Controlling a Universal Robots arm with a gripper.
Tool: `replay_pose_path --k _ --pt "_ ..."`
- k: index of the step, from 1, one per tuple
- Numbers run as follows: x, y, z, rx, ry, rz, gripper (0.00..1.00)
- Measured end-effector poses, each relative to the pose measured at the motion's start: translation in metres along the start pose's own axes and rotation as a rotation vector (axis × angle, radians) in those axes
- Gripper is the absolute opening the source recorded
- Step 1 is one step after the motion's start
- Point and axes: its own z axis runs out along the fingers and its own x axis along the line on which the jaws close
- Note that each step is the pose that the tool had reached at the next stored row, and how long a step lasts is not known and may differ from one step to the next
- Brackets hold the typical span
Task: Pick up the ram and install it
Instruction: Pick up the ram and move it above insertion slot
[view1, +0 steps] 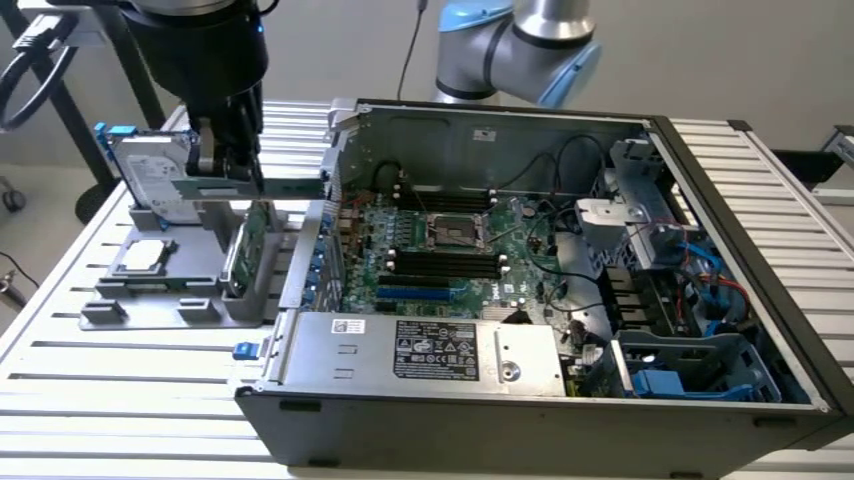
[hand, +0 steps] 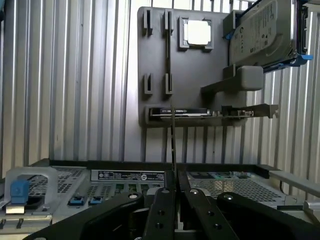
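My gripper (view1: 224, 165) hangs above the grey parts holder (view1: 160, 290) at the exterior view's left, outside the open computer case (view1: 534, 400). It is shut on the ram (view1: 274, 185), which it holds level as a long narrow strip above the holder. In the wrist view the ram (hand: 173, 145) shows edge-on as a thin dark line rising from between the black fingers (hand: 162, 210) of the gripper (hand: 175, 192). The motherboard's black slots (view1: 441, 265) lie inside the case, well to the exterior view's right of the ram.
In the holder (hand: 155, 60) stand a green expansion card (view1: 247, 250), a square silver processor (view1: 144, 257) and a hard drive (view1: 147, 180). The case's metal side wall (view1: 327, 200) rises between holder and motherboard. A power supply (view1: 427, 350) fills the case's front.
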Motion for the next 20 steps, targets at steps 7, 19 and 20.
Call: replay_pose_path --k 7,19,20 --pt "0.001 -0.0318 -0.0020 0.0004 -0.0095 -0.001 0.14" --pt "0.003 -0.0860 -0.0048 0.0004 -0.0124 -0.001 0.14" --pt "0.003 -0.0905 -0.0049 0.0004 -0.0124 -0.001 0.14"
